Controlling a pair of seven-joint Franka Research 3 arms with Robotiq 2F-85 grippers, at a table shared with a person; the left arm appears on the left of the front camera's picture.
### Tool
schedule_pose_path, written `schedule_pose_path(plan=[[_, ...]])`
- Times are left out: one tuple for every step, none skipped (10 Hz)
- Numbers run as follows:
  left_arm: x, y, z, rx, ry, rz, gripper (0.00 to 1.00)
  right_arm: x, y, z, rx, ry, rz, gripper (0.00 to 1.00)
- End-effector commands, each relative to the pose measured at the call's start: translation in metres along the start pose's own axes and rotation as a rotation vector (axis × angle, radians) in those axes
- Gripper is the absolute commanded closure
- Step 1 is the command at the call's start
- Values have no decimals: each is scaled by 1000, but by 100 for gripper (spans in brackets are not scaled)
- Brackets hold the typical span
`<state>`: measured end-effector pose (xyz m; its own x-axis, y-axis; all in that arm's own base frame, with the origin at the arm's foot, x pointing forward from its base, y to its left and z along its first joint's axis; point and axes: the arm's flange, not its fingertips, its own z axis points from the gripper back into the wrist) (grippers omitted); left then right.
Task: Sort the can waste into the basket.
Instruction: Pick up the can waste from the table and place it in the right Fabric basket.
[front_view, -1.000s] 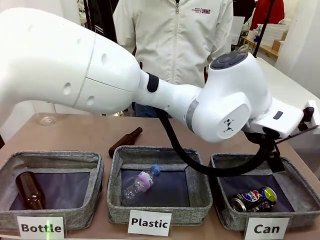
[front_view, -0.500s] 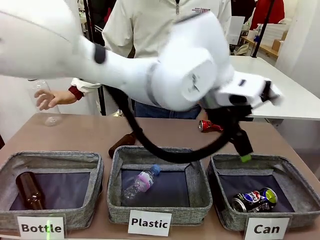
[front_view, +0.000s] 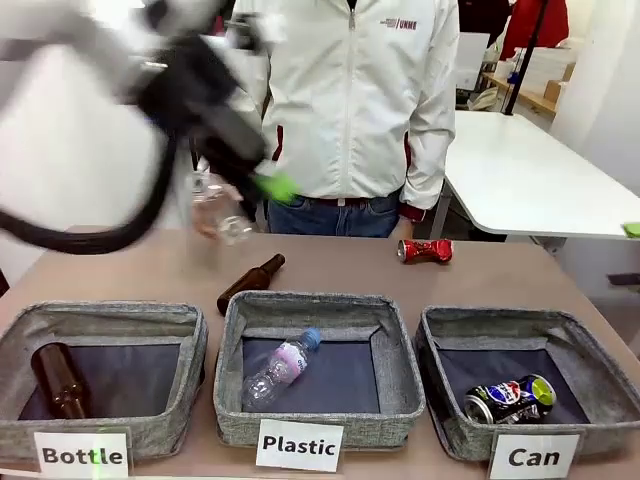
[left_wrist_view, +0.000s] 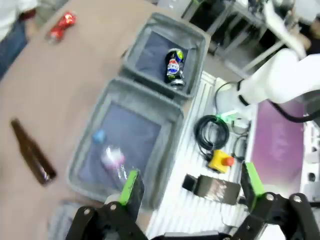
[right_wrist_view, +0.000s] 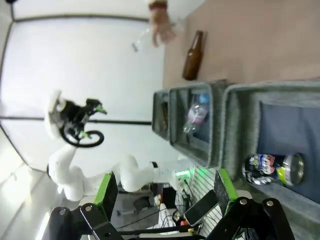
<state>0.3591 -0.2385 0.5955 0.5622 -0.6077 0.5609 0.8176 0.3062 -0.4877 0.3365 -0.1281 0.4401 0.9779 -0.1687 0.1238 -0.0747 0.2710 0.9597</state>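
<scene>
Brown tabletop (front_view: 150, 265) stretches between a person in a white jacket (front_view: 350, 100) at the far side and three grey fabric baskets in a row at the near edge: the Bottle basket (front_view: 100, 312), the Plastic basket (front_view: 310, 300) and the Can basket (front_view: 500, 322). Both claws are spread wide and pinch nothing, the left gripper (left_wrist_view: 191, 182) high above the table looking down on the baskets, the right gripper (right_wrist_view: 164, 192) looking along the row with the Can basket nearest. Of the can waste, the dark blue-black can (front_view: 508, 398) lies on its side in the Can basket's near part, and the red can (front_view: 425, 250) lies on the bare table behind that basket, near the person.
</scene>
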Motion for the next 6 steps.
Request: schedule_pose_path(plan=[[-74, 50, 51, -55, -109, 179, 0, 23, 8, -42, 11, 66, -11, 0], [-118, 69, 94, -103, -181, 292, 0, 23, 16, -66, 34, 103, -16, 0], [-171, 92, 134, -171, -267, 387, 0, 23, 24, -82, 51, 111, -12, 0], [-208, 128, 161, -201, -387, 482, 0, 33, 25, -85, 42, 104, -6, 0], [-251, 148, 187, -253, -507, 545, 0, 35, 28, -85, 24, 98, -16, 0], [-292, 168, 203, -319, -622, 595, 0, 38, 29, -80, 27, 81, -29, 0]])
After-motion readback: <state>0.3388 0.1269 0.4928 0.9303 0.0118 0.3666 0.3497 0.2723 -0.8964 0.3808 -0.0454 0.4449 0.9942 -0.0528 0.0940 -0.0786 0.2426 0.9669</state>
